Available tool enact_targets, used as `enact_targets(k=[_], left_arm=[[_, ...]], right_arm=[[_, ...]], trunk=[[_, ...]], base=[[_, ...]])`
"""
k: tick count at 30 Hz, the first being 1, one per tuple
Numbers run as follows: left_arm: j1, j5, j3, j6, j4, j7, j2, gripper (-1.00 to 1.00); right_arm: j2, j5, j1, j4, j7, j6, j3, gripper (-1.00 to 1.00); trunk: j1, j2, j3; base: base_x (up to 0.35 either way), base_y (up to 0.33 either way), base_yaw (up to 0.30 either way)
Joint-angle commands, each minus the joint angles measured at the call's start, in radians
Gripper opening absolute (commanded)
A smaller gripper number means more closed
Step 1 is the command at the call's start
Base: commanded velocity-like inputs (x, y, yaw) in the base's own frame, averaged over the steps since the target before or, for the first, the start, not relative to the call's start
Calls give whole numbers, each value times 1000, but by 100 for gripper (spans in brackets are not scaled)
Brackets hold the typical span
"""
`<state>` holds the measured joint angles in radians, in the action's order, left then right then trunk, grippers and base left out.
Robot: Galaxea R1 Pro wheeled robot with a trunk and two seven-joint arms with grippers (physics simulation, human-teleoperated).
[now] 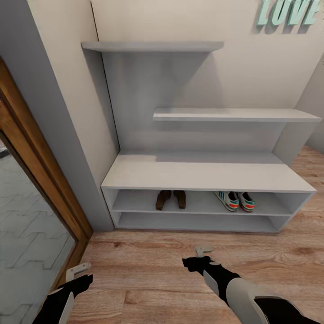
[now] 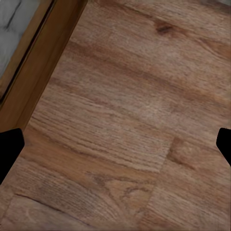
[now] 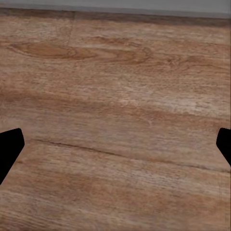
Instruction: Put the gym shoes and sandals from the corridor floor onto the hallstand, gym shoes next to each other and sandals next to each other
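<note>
Left end effector (image 1: 77,270), right end effector (image 1: 202,253): spread wide, low over corridor floor (image 1: 148,270).

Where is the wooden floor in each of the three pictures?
Head view: the corridor floor runs across the lower part, in front of the hallstand, under both grippers.
Left wrist view: the floor takes up most of the picture, beside the wooden door frame.
Right wrist view: the floor runs up to a grey strip.
Shared landmark: the light brown wood-grain planks themselves.
</note>
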<state>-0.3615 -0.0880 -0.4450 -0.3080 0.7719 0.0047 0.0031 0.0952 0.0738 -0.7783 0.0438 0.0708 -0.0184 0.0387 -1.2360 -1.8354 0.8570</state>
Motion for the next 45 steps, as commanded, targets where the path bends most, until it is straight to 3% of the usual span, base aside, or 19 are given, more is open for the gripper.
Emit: enact_targets(k=[1, 9, 15, 32, 45], left_arm=[[2, 0, 0, 1, 0, 0, 0, 100], [29, 1, 0, 28, -2, -2, 0, 100], [40, 4, 0, 77, -5, -2, 0, 100], [42, -1, 2, 90, -19, -8, 0, 100], [42, -2, 2, 90, -192, -5, 0, 100]], right_arm=[[0, 0, 21, 0, 0, -34, 0, 100], [0, 0, 92, 0, 0, -132, 0, 100], [0, 1, 106, -1, 0, -143, 0, 100], [0, 3, 108, 1, 1, -144, 0, 100], [1, 7, 108, -1, 1, -143, -1, 100]], trunk=[[4, 7, -4], [35, 63, -40], [58, 105, -68], [123, 224, -136], [173, 315, -177]], base=[[0, 0, 0], [0, 0, 0], [0, 0, 0], [0, 0, 0], [0, 0, 0]])
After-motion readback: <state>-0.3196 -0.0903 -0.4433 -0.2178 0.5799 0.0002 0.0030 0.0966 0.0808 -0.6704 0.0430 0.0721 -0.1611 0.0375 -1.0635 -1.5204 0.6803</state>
